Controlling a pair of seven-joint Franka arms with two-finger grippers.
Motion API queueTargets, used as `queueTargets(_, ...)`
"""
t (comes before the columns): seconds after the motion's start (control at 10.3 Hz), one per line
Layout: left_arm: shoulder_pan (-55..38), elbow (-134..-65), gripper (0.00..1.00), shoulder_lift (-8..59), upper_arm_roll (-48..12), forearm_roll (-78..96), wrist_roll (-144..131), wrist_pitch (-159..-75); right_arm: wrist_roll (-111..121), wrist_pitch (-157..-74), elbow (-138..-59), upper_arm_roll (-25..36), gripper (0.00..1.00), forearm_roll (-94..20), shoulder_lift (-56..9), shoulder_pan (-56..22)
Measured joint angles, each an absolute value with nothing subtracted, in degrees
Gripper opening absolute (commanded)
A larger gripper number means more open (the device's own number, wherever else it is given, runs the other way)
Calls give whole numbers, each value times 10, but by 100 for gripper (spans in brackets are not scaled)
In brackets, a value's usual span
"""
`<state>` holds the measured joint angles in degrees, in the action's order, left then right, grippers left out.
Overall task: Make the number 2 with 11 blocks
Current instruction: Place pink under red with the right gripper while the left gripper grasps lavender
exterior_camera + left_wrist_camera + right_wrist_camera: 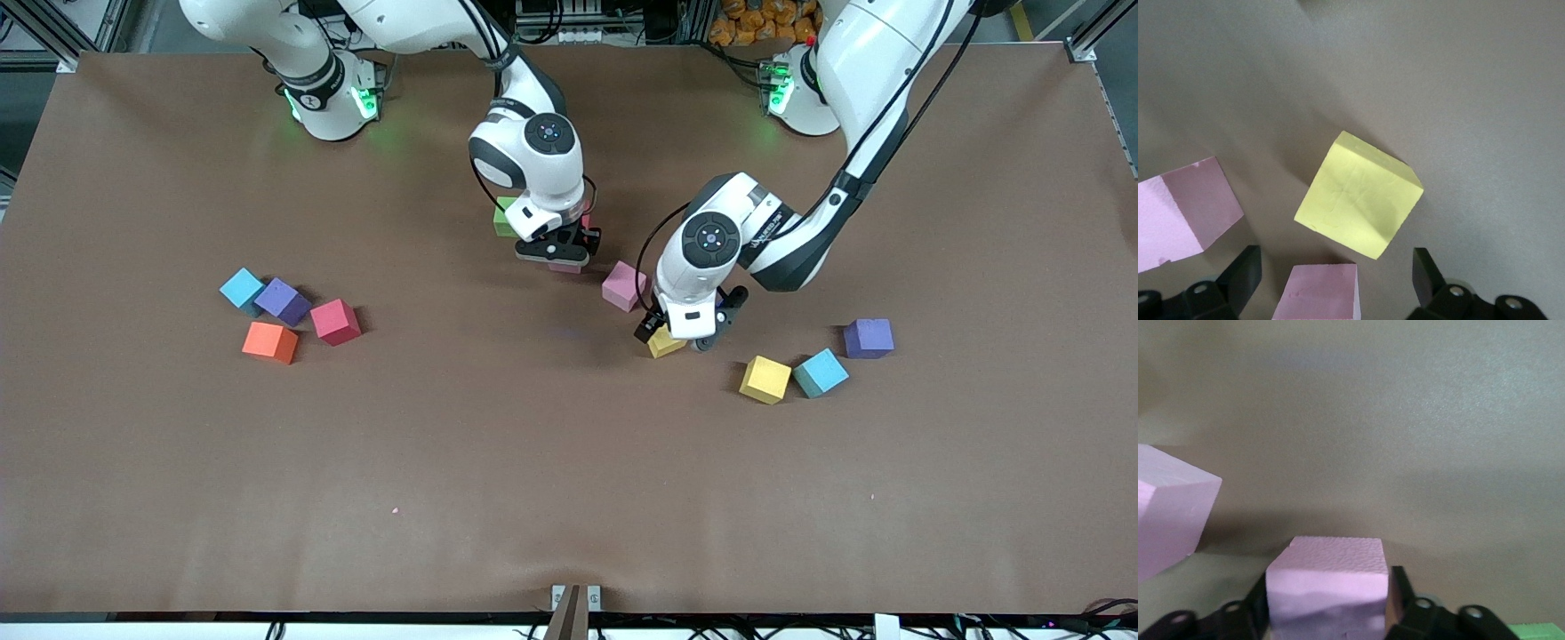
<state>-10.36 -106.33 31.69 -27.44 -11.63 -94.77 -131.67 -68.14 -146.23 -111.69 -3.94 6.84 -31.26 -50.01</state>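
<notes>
My right gripper (557, 254) is low at the table's middle, open around a pink block (1328, 583), beside a green block (504, 216). My left gripper (677, 340) is low and open. A pinkish block (1319, 293) lies between its fingers with a gap on each side; the hand hides it in the front view. A yellow block (1358, 193) lies tilted just past the fingertips (664, 343). Another pink block (624, 284) lies between the two grippers. No digit shape shows.
Light blue (242, 287), purple (283, 300), red (336, 321) and orange (270, 341) blocks cluster toward the right arm's end. Yellow (765, 379), light blue (820, 372) and purple (869, 338) blocks lie toward the left arm's end.
</notes>
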Motion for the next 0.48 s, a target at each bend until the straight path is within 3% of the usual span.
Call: queueTargets(0.48,-110,-1067,100,319,-281,-89,-971,-1316,-681,-1455,-1097,-35,100,70,-314,-500)
